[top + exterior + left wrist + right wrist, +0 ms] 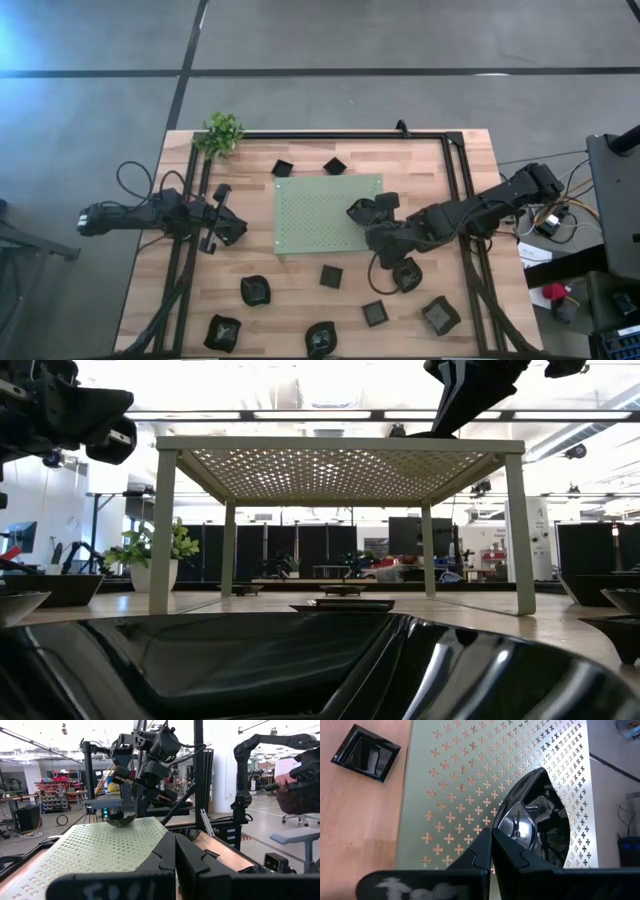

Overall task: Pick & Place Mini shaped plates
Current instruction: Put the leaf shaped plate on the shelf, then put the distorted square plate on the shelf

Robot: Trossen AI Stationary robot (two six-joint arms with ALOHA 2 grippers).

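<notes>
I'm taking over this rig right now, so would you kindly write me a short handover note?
Right gripper: shut on a leaf-shaped black dish, held above the green perforated stand's right edge.
Left gripper: shut, empty, waiting left of the stand.
Done: nothing rests on the stand yet.
Left: set this dish down, then fetch the rest, two square dishes behind the stand and about seven in front of it.

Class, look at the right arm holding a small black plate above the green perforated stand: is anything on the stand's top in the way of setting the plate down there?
Nothing visible. The right gripper is shut on the black plate over the green stand, near its right edge. The top shows bare in the high and both wrist views. The left gripper waits, shut, beside the stand.
</notes>
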